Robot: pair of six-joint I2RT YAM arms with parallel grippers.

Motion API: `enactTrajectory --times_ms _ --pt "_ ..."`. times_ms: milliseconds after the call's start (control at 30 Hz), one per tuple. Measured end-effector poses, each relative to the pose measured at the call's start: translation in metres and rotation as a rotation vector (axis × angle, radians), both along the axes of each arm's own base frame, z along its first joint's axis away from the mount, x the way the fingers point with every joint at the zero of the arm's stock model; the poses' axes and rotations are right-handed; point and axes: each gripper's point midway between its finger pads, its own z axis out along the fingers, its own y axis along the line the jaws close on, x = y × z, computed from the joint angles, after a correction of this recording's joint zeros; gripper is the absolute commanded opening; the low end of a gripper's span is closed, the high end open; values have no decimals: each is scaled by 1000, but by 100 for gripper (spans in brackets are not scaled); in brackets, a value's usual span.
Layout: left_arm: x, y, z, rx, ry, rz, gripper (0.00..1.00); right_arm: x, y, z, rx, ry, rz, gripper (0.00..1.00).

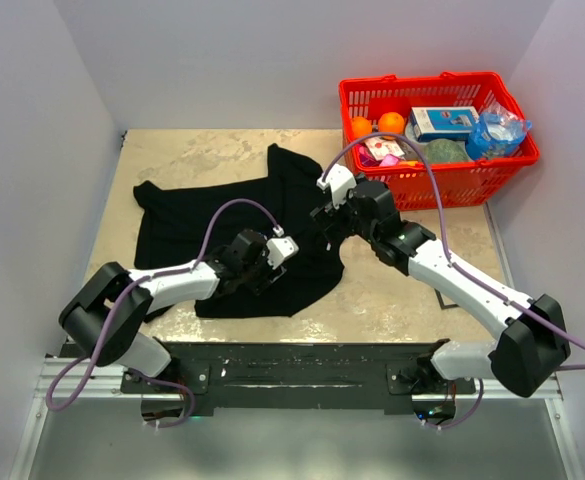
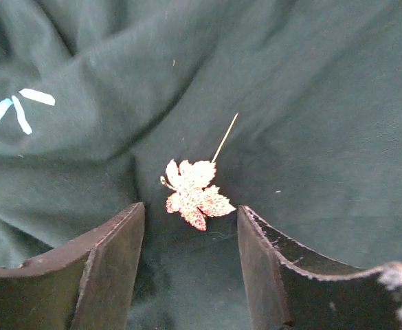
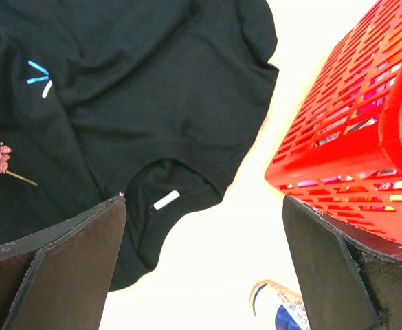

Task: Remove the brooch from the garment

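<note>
the left gripper point(image 2: 190, 210) holds its fingers apart just over the black t-shirt point(image 2: 310, 103), with the glittery leaf brooch point(image 2: 192, 192) lying on the cloth between their tips. the right gripper point(image 3: 204, 199) gapes wide and empty above the white neck label point(image 3: 166, 200), near the red basket point(image 3: 365, 103).

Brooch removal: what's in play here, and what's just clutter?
In play:
brooch
garment it sits on
left gripper, open, fingers either side of the brooch

Clutter:
red basket
oranges and box inside it
</note>
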Motion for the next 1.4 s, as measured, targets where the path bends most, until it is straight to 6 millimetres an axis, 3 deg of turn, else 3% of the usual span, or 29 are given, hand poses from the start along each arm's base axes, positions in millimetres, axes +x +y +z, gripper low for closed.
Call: enactTrajectory --times_ms 167,333,600,700,800,967,1267,1400 --pt "10 -4 -1 15 -3 21 49 -3 -3 -6 -3 14 -3 99" --pt "10 0 -2 39 4 30 37 -2 -4 -8 -1 19 -7 99" --pt "12 1 2 55 5 31 26 -2 -5 -8 4 22 -7 98" --pt "14 0 4 54 3 31 17 -3 -3 -9 8 27 0 98" --pt "21 -2 10 47 -15 40 0 -3 -3 -9 11 28 1 98" --pt "37 -3 24 20 -46 67 0 -3 -4 -9 11 29 -2 98" --pt "34 -5 28 -15 25 36 0 -1 -4 -15 4 43 -7 98" --pt "32 -18 50 -69 76 -25 0 0 -4 -20 -3 54 -7 98"
